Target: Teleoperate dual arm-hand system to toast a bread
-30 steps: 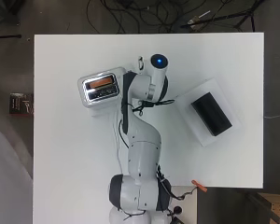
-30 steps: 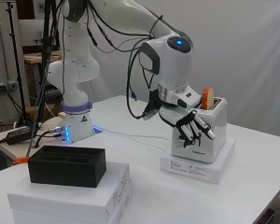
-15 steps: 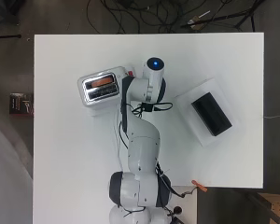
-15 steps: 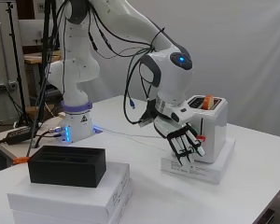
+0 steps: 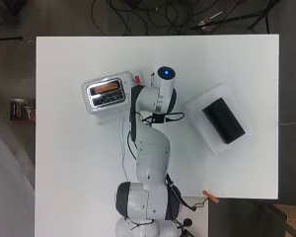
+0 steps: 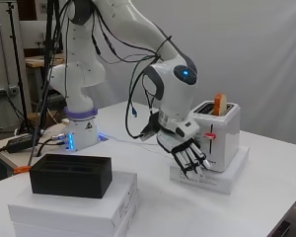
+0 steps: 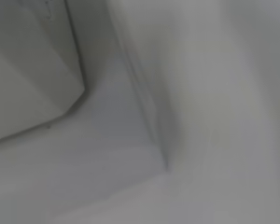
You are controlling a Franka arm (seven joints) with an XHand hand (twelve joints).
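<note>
A white and silver toaster (image 6: 218, 133) stands on a flat white box (image 6: 212, 175) at the right of the side view. An orange-brown slice of bread (image 6: 219, 104) sticks up out of its slot. From overhead the toaster (image 5: 104, 94) sits left of the arm, with the bread (image 5: 107, 88) in the slot. A red lever (image 6: 210, 135) shows on the toaster's front. The hand (image 6: 190, 157) hangs in front of the toaster, below the lever, its straight fingers pointing down at the box and holding nothing. The arm hides the hand from overhead. The wrist view shows only blurred white surfaces.
A black tray (image 6: 71, 175) lies on stacked white boxes (image 6: 74, 212) at the front left of the side view; from overhead that tray (image 5: 223, 120) is right of the arm. An orange clamp (image 5: 210, 196) sits at the table's near edge. Cables trail by the arm's base.
The hand has dropped down the toaster's front, from about lever height to just above the white box. The bread still stands out of the slot.
</note>
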